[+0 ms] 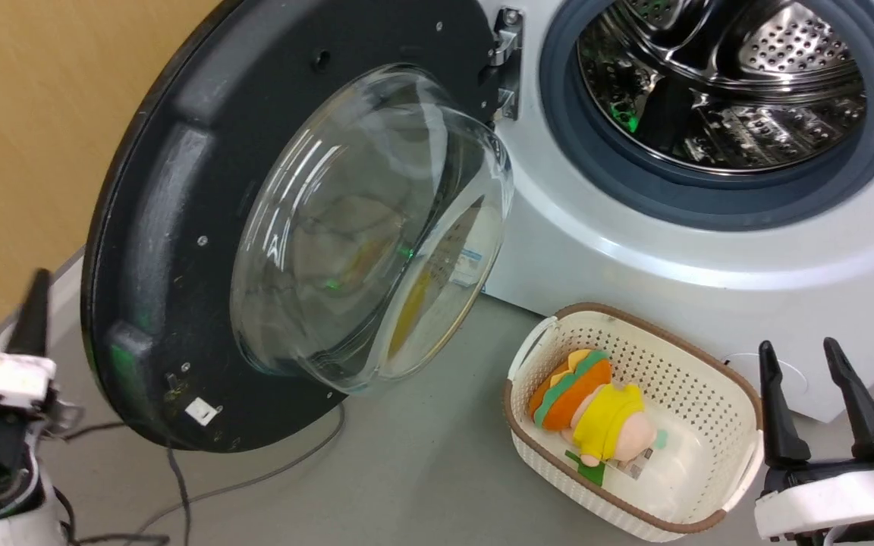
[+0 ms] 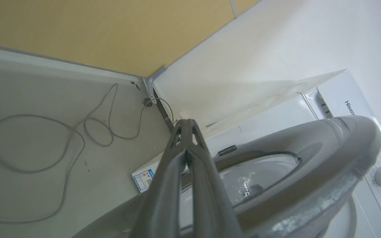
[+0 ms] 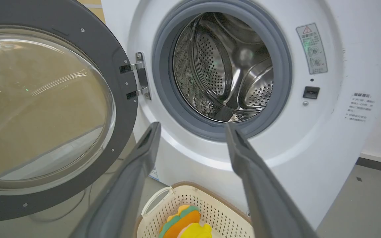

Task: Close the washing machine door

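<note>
The washing machine door (image 1: 171,227) stands swung wide open to the left on its hinge (image 1: 507,61), with its black inner face and clear glass bowl (image 1: 361,227) toward me. The white washing machine (image 1: 634,250) shows its steel drum (image 1: 725,83) inside the grey gasket. My left gripper (image 1: 39,277) is shut on nothing, just left of the door's free edge. In the left wrist view the left gripper (image 2: 186,121) points along the door's grey outer face (image 2: 326,145); I cannot tell if it touches. My right gripper (image 1: 797,346) is open beside the basket, and in the right wrist view this gripper (image 3: 193,125) faces the drum (image 3: 227,66).
A cream basket (image 1: 710,394) holding a plush toy (image 1: 596,402) sits on the floor before the machine, under the door's swing path. A grey cable (image 1: 255,478) loops on the floor below the door. A yellow wall (image 1: 27,114) stands behind the door.
</note>
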